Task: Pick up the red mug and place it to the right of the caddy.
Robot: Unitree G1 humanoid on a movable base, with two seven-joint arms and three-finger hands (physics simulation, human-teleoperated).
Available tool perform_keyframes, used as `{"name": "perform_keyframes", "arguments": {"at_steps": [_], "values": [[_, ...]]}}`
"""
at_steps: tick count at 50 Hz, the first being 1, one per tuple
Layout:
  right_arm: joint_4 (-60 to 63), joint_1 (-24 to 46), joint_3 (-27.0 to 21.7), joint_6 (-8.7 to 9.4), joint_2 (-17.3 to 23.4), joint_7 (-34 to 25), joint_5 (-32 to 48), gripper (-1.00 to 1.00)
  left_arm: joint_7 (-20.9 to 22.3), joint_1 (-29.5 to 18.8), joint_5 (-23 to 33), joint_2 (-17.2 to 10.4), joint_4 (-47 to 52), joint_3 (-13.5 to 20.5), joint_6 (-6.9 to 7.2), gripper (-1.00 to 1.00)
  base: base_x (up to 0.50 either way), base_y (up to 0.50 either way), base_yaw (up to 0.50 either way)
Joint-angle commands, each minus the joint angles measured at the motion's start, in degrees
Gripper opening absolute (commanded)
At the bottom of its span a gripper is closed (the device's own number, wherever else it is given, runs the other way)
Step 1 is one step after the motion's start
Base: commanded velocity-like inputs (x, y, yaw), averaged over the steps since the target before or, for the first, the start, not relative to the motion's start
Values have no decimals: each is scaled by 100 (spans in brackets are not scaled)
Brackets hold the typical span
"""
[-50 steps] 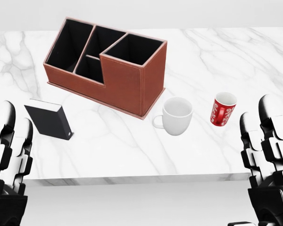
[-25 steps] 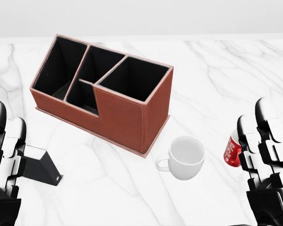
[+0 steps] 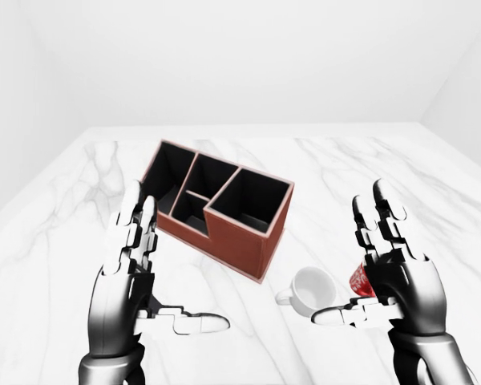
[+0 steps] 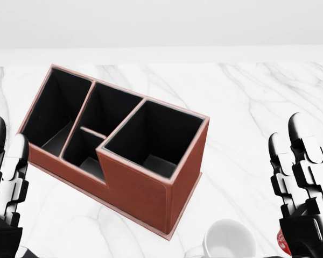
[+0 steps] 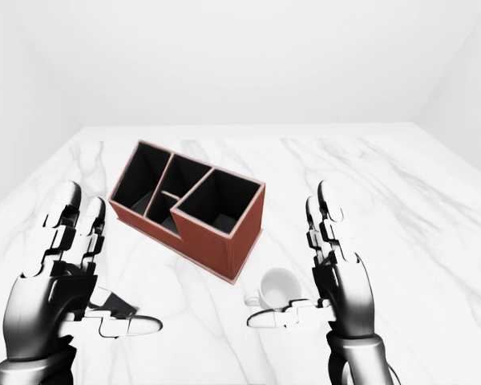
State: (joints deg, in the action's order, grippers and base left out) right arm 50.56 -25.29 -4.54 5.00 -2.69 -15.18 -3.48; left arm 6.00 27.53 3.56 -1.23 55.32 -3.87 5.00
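Head view: the camera has moved closer since a second ago, so the whole picture has slid down. The caddy (image 4: 116, 148) now fills the middle. The white mug (image 4: 230, 240) is cut by the bottom edge. The red mug (image 4: 280, 240) is only a sliver behind the right hand (image 4: 301, 199), touching it or not I cannot tell. The dark block seen earlier beside the left hand (image 4: 4, 183) is now only a sliver at the bottom edge. The marble table (image 4: 247, 97) carries everything.

Left-eye view: the right hand (image 3: 389, 277) is spread wide, fingers upright, thumb pointing inward. The red mug (image 3: 359, 281) stands just behind its palm, with the white mug (image 3: 309, 290) just inward of the thumb. The left hand (image 3: 136, 281) is likewise spread wide and holds nothing.

Right-eye view: the caddy (image 5: 188, 210) has four compartments, all showing bare dark floors. A dark block (image 5: 116, 303) shows between the left hand's fingers and thumb.
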Motion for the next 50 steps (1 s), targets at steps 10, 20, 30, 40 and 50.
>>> {"name": "perform_keyframes", "arguments": {"at_steps": [10,20,30,40,50], "values": [[-13,20,-1,0,8,29,-22,100,80,37,-3,54,62,69,0,100,50,0,0],[42,71,-2,0,-4,128,-114,100,89,42,-4,58,95,78,0,100,21,0,0],[23,-7,48,0,32,5,-123,100,106,54,9,75,106,72,0,100,0,-27,0],[61,13,27,0,18,69,-87,100,110,55,-13,81,110,102,0,100,0,-11,0],[-21,80,3,0,15,180,155,100,119,3,-37,95,83,159,0,100,0,0,0]]}}
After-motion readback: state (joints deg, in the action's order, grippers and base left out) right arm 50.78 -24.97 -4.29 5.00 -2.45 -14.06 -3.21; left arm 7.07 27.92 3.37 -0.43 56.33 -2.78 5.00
